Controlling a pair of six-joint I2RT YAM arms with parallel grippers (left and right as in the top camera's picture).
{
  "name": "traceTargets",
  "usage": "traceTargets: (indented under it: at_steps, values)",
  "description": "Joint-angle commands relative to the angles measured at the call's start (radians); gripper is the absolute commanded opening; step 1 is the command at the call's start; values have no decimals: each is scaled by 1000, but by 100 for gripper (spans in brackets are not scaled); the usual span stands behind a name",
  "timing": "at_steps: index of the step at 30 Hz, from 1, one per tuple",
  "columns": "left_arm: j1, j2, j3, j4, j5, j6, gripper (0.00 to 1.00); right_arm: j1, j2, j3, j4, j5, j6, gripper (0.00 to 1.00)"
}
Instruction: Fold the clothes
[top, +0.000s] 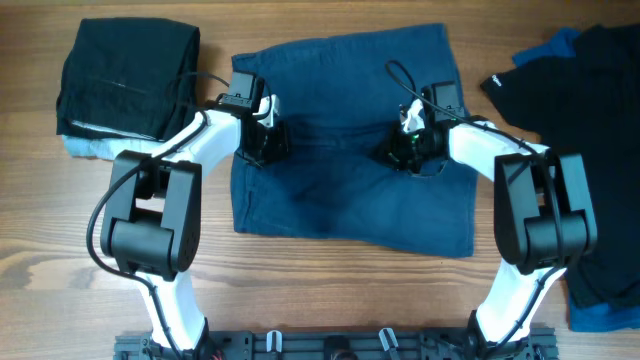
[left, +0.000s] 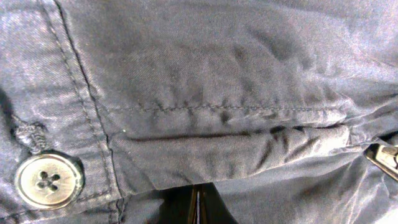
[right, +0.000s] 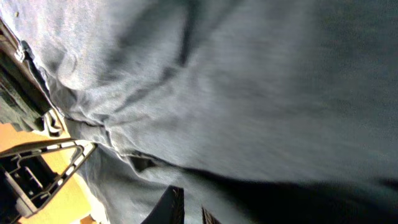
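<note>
I see the navy shorts spread flat at frame centre, left gripper on their left edge and right gripper right of centre, both pressed into cloth, the left jaws shut and the right slightly open.

We find no readable text, label, brand, number or sign anywhere; the shorts and their button carry no lettering.
</note>
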Motion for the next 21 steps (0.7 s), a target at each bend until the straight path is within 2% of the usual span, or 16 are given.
traceTargets:
  at_steps: [1, 7, 13, 17, 21]
  values:
    - [3, 53, -19, -20, -131, 3, 4, -63, 4, -8, -50, 54, -89, 11]
    - [5, 53, -19, -32, -131, 33, 4, -255, -2, -8, -111, 68, -211, 13]
    - [5, 53, -19, -31, -131, 67, 4, -444, -2, -7, -134, 231, -365, 15]
    - [10, 16, -1, -25, -130, 85, 4, -484, -4, 43, -191, 240, -385, 18]
    - [10, -171, 59, -27, -131, 85, 6, -479, -112, 222, -406, 238, -433, 22]
